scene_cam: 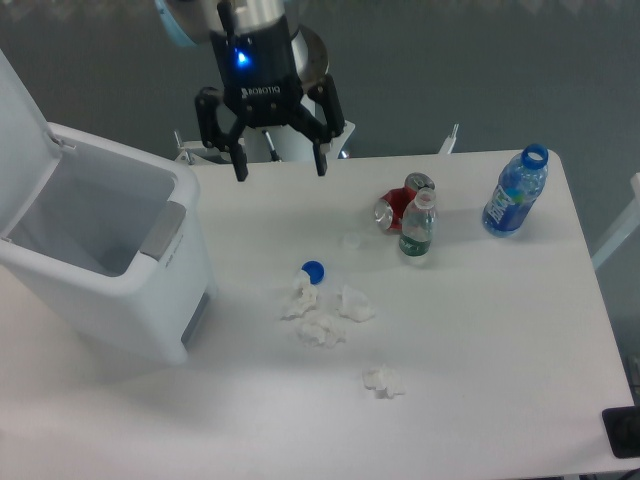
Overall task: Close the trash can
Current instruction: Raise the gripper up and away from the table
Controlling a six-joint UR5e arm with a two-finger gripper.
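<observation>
Now | pincer [281, 167] spread, empty | trash can [100, 250] lower left, apart, lid up

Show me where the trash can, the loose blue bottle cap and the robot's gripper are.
trash can [150, 300]: fixed camera view, on its white front wall.
blue bottle cap [313, 270]: fixed camera view, on the cap's top.
gripper [281, 168]: fixed camera view, midway between its two open fingertips.

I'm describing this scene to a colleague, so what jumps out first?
The big white trash can at the table's left edge, its lid standing open. Behind the table's far edge hangs the black claw, open and empty. Crumpled tissues lie mid-table.
</observation>
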